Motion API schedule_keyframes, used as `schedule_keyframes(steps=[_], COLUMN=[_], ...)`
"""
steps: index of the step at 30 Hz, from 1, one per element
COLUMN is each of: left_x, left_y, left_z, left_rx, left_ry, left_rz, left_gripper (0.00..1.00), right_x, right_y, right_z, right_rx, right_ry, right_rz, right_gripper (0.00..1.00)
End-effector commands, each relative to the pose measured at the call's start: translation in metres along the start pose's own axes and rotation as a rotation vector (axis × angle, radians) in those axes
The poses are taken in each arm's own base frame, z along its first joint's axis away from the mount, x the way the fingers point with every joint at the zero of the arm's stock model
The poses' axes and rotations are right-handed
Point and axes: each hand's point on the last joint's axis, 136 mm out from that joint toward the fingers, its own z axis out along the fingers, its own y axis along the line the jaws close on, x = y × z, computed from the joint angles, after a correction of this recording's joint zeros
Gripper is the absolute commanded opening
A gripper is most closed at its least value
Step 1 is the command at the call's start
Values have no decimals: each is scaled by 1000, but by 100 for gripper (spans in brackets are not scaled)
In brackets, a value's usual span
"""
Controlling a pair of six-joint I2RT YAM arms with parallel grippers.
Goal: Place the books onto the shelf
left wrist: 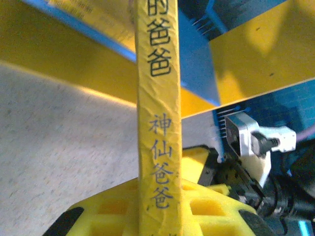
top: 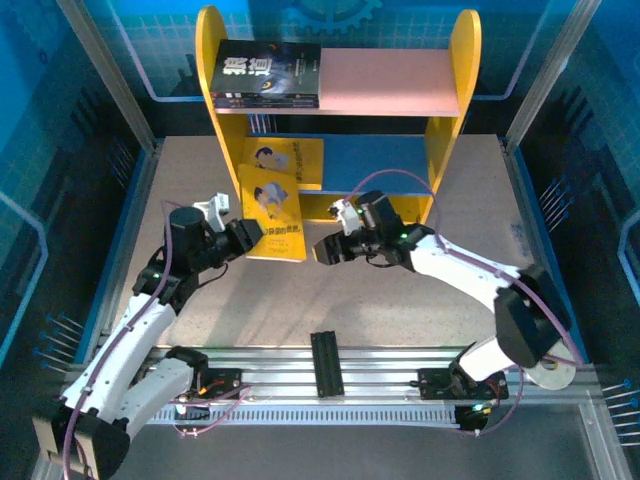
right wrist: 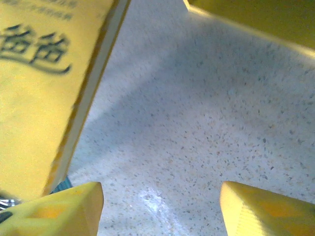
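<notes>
The shelf [top: 463, 70] stands at the back, and dark navy books [top: 266, 74] lie on the left of its pink upper board. One yellow book [top: 290, 160] rests on the blue lower board. A second yellow book [top: 273, 212] is held tilted above the table in front of the shelf, with my left gripper [top: 248, 237] shut on its lower left edge. In the left wrist view its spine [left wrist: 158, 123] runs up between the yellow fingers [left wrist: 216, 209]. My right gripper [top: 326, 249] is open just right of this book. Its fingers [right wrist: 54, 209] are wide apart over bare table, with the book's cover [right wrist: 39, 88] at the upper left.
A black block [top: 327, 362] sits on the aluminium rails at the near edge. Blue enclosure walls and metal posts [top: 110, 80] ring the table. The shelf's yellow side panel [right wrist: 256, 19] is close above the right gripper. Open tabletop [top: 400, 300] lies in front of the shelf.
</notes>
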Motion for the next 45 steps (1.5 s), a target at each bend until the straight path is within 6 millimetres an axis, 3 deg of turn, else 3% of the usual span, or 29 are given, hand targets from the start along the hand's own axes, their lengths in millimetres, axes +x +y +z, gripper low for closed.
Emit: schedule_keyframes(steps=[1, 9, 15, 21, 28, 40, 45], left_x=[-39, -89, -106, -99, -83, -62, -59], left_y=[-36, -48, -57, -68, -71, -94, -94], left_z=[1, 36, 46, 46, 51, 70, 78], left_rx=[117, 232, 248, 233, 317, 460, 489], left_ry=[-134, -296, -429, -539, -619, -638, -637], left_rz=[-12, -122, -115, -72, -111, -105, -126], left_gripper=[0, 0, 0, 0, 0, 0, 0], right_x=[-14, -48, -55, -80, -108, -111, -111], right_y=[8, 37, 30, 26, 26, 10, 4], right_z=[-26, -58, -60, -63, -60, -48, -41], right_rx=[-19, -151, -165, -211, -309, -326, -334], right_ry=[-92, -294, -386, -517, -582, -620, -624], right_rz=[32, 127, 246, 344, 430, 514, 538], right_gripper=[67, 78, 93, 100, 100, 92, 87])
